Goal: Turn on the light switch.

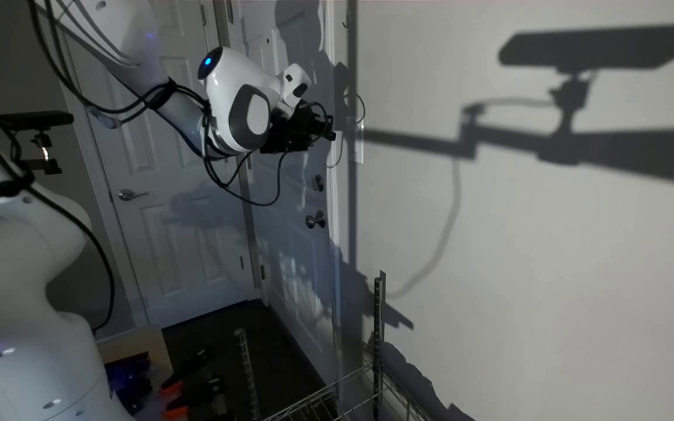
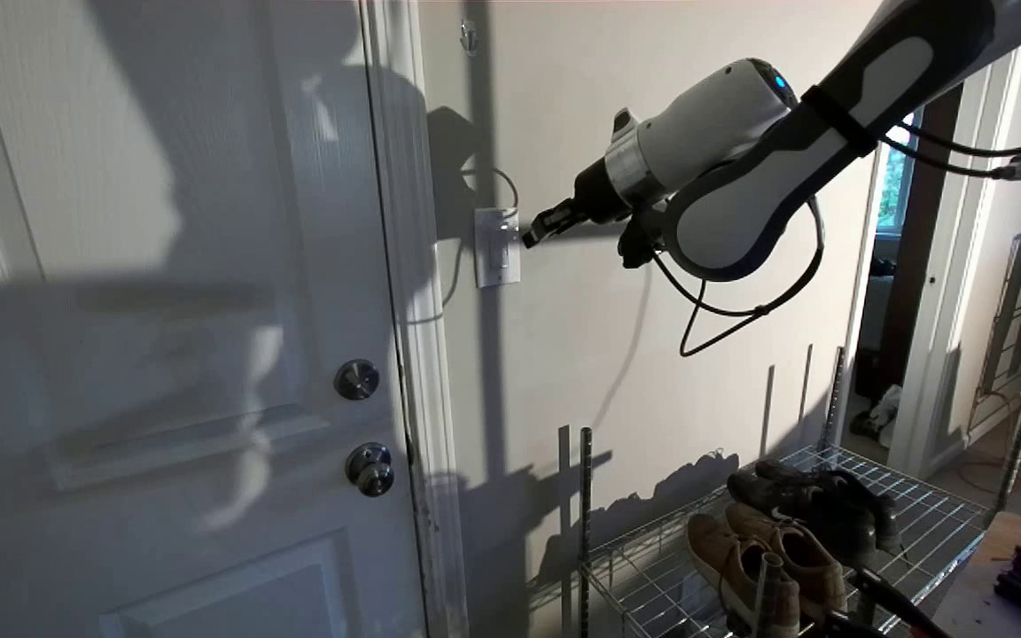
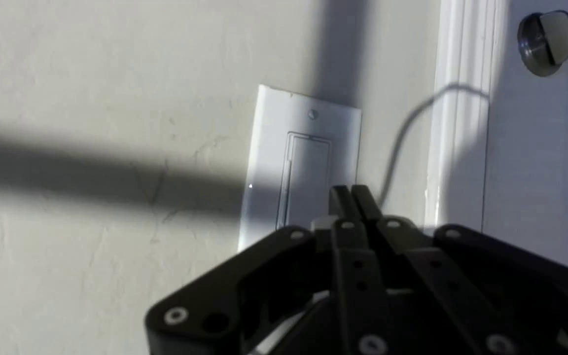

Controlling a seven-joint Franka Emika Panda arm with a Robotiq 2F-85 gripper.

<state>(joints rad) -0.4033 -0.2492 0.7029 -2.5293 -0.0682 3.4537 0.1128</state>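
Note:
The white light switch plate, with a flat rocker switch point(image 3: 308, 172) in its middle, is on the wall by the door frame. It shows in both exterior views point(image 1: 356, 146) point(image 2: 498, 248). My black gripper point(image 3: 353, 190) is shut, its fingertips together with nothing between them. In the wrist view the fingers overlap the plate's right edge and hide its lower part. In an exterior view the fingertips point(image 2: 530, 239) are just right of the plate, level with the rocker. They also show near the plate in an exterior view point(image 1: 332, 135). I cannot tell whether they touch anything.
A white door with a deadbolt point(image 2: 356, 379) and a round knob point(image 2: 370, 470) is beside the switch, behind a raised door frame point(image 2: 426, 354). A wire rack point(image 2: 643, 549) with upright posts and shoes stands below the arm. Cables point(image 1: 261, 203) hang from the wrist.

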